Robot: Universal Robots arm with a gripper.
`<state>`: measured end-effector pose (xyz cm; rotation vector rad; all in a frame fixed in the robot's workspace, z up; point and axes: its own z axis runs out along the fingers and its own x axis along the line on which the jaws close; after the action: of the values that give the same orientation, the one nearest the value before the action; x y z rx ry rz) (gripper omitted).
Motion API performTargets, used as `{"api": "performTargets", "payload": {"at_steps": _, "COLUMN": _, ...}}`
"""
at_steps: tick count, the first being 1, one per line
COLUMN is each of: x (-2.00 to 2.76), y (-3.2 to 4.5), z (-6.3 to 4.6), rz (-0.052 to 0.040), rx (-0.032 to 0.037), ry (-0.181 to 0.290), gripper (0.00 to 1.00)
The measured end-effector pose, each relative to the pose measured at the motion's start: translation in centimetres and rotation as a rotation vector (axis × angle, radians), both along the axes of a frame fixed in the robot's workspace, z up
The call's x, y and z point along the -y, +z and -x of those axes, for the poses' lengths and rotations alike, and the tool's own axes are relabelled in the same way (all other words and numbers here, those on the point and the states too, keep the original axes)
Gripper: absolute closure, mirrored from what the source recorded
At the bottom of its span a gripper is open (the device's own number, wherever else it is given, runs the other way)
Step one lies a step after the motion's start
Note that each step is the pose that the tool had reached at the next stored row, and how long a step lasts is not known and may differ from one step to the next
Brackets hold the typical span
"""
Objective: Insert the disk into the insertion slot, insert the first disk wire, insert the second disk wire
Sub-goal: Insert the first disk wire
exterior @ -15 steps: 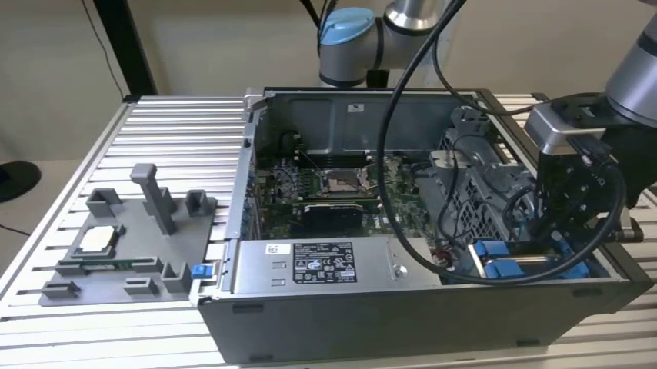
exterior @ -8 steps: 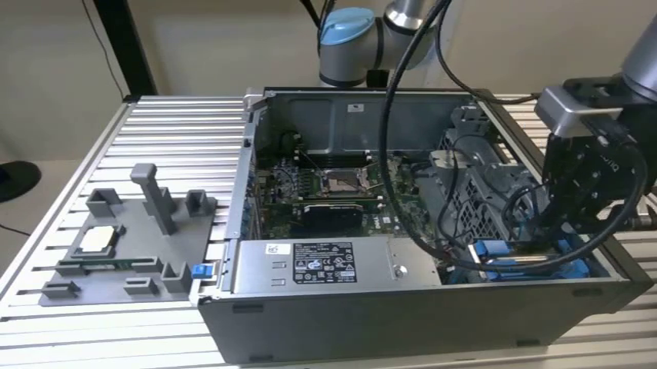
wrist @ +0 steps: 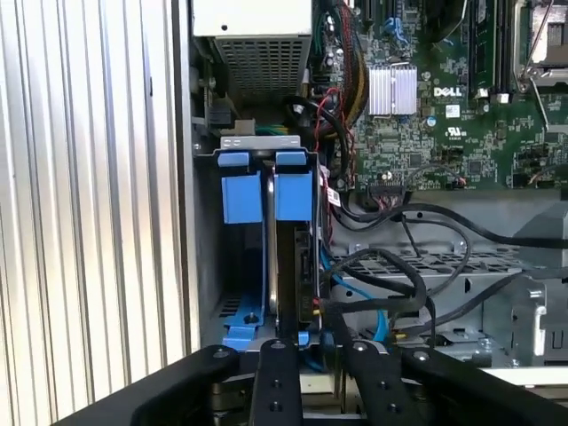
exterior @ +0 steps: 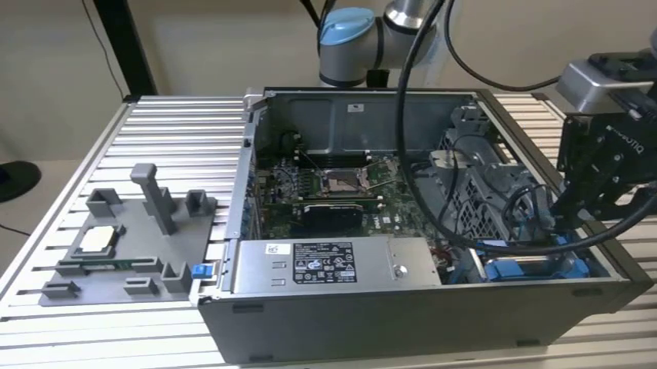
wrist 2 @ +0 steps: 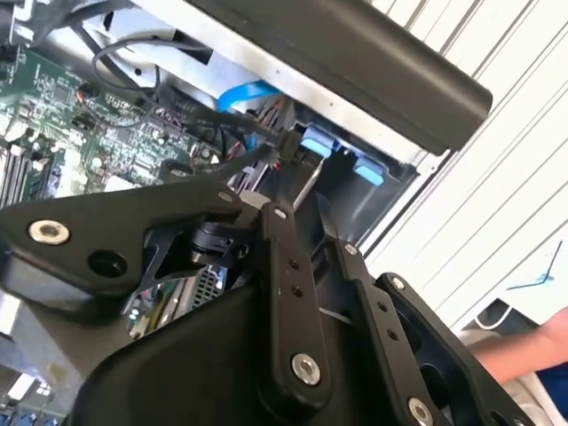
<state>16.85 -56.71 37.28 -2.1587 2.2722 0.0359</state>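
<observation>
End effector [wrist: 321,348] hovers at the near end of the disk [wrist: 293,266]; whether it pinches anything cannot be told. Disk stands edge-on, seated in the insertion slot [wrist: 257,144], its long axis running straight ahead, away from the end effector. Black wires [wrist: 444,216] loop just beside.

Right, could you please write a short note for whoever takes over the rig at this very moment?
Gripper: hangs over the insertion slot, in the corner of the case at the exterior view's right; open or shut cannot be told.
Disk: appears to stand edge-on in the slot, by the blue tabs.
Done: disk insertion, it seems.
Left: the two disk wires. Black cables lie beside the disk, but whether any is plugged in cannot be told.
</observation>
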Motion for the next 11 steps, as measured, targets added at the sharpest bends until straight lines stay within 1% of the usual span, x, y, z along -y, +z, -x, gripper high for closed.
{"api": "performTargets", "payload": {"at_steps": 3, "x": -0.02, "y": 0.01, "z": -1.0, "rz": -0.0004, "rx": -0.0129, "ry": 0.0, "gripper": 1.0}}
{"api": "performTargets", "payload": {"at_steps": 5, "x": -0.02, "y": 0.0, "z": -1.5, "rz": -0.0005, "rx": -0.027, "ry": 0.0, "gripper": 1.0}}
{"api": "performTargets", "payload": {"at_steps": 8, "x": -0.03, "y": 0.0, "z": -2.3, "rz": -0.0004, "rx": -0.0506, "ry": 0.0, "gripper": 1.0}}
{"api": "performTargets", "payload": {"at_steps": 9, "x": -0.03, "y": 0.01, "z": -2.5, "rz": -0.0004, "rx": -0.0578, "ry": 0.0, "gripper": 0.0}}
{"api": "performTargets", "payload": {"at_steps": 11, "x": -0.03, "y": -0.05, "z": -3.0, "rz": -0.0004, "rx": -0.074, "ry": 0.0, "gripper": 0.0}}
